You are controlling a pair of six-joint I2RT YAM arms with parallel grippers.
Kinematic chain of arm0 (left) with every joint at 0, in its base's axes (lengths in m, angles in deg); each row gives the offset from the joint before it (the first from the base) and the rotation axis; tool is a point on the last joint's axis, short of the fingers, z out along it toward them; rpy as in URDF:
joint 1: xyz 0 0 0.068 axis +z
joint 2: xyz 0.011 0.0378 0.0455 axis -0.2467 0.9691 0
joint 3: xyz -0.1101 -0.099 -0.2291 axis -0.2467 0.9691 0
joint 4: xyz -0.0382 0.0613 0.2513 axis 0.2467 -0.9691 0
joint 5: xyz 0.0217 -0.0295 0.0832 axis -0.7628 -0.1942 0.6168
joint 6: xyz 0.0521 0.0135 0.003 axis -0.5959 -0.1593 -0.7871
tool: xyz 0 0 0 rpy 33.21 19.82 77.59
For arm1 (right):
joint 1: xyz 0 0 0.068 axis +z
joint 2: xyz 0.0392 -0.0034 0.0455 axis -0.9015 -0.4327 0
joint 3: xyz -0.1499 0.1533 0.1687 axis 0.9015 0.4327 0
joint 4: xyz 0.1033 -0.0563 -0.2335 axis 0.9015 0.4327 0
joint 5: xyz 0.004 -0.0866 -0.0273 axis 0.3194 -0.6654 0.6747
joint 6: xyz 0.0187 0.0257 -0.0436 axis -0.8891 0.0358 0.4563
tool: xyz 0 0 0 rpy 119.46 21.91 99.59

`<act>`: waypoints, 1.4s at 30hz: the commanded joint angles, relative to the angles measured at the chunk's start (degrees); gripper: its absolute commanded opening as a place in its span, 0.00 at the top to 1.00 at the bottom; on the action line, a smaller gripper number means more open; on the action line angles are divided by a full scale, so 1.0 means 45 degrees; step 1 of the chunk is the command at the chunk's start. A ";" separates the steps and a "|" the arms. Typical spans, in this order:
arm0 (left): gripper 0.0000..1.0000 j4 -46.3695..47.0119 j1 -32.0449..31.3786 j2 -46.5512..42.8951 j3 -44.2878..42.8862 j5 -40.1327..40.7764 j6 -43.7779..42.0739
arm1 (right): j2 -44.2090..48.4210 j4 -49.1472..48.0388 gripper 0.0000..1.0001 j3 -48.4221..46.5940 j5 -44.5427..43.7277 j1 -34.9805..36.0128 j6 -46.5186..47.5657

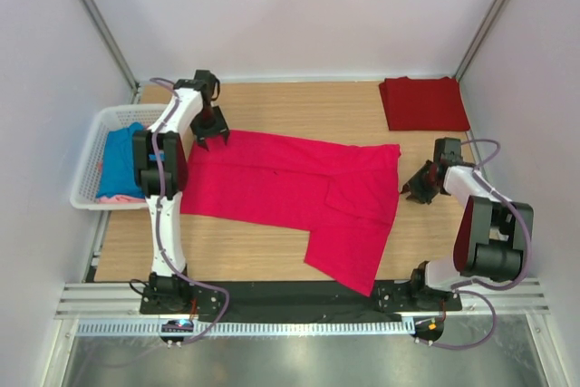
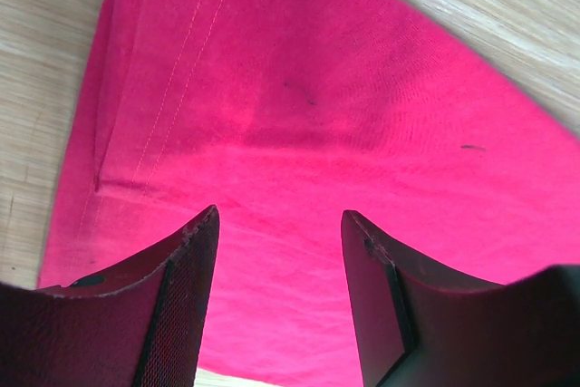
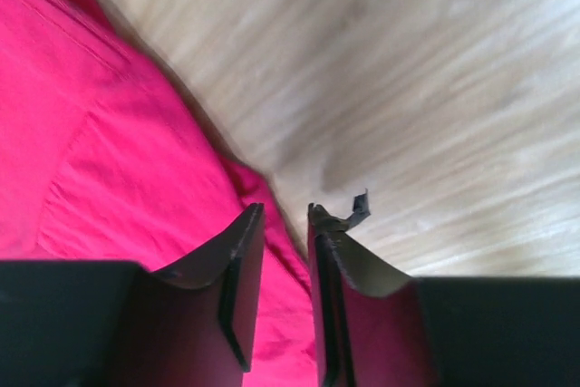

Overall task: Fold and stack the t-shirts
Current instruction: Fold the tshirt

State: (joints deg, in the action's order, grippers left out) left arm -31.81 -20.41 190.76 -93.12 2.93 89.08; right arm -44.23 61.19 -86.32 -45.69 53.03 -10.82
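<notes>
Nearest the arm bases, one end of the bright pinkish-red cloth t-shirt (image 1: 290, 188) extends toward the near right in a slanted flap. The rest lies flat across the middle of the pale wooden table (image 1: 272, 101), apparently spread out so that it can be folded. The right claw (image 1: 417, 189) sits low just beside the garment's right edge, its jaws a narrow gap apart with no cloth visibly pinched between them. This position suits taking that hem. At the left, the white plastic lattice basket (image 1: 91, 204) holds a blue t-shirt (image 1: 118, 156) with a pale pink t-shirt (image 1: 116, 197) showing at its near edge, both presumably awaiting their turn. Farther back, the left claw (image 1: 210, 140) hovers over the spread shirt's far left corner, jaws spread wide and empty, likely lined up to grip that corner. In the far right corner rests a folded darker red t-shirt (image 1: 424, 103), evidently the start of the stack.
</notes>
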 commanded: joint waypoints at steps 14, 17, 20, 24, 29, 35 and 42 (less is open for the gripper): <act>0.43 0.0145 0.0523 0.0951 -0.0341 0.0485 -0.0619 | 0.0354 -0.1796 0.63 0.1728 0.0689 0.0565 -0.0801; 0.43 0.0067 0.0542 0.0952 -0.0498 0.0368 -0.0580 | 0.0061 -0.1545 0.69 0.1513 0.0378 0.0604 -0.0859; 0.43 0.0028 0.0523 0.0797 -0.0634 0.0348 -0.0483 | -0.0154 -0.0882 0.84 0.1065 -0.0462 0.0604 -0.0782; 0.43 -0.0322 0.0523 0.0562 -0.1160 0.0251 -0.0268 | -0.0369 -0.0060 0.99 0.0342 -0.1980 0.0604 -0.0567; 0.41 -0.0421 0.0445 0.0054 -0.2214 -0.0216 -0.0033 | -0.1478 0.0955 0.99 -0.1609 -0.3139 0.0468 0.0038; 0.43 -0.0968 0.0210 -0.0512 -0.2063 0.0230 0.0006 | -0.3278 0.1562 0.99 -0.4071 -0.3297 -0.0077 0.0566; 0.50 -0.0538 0.0171 -0.1255 0.0495 0.0113 -0.0014 | -0.4003 0.1602 0.99 -0.5070 -0.2613 -0.0157 0.0820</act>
State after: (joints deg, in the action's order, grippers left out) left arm -33.72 -19.54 187.94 -94.01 3.39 88.57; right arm -62.96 67.23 -107.48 -57.14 52.46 -8.40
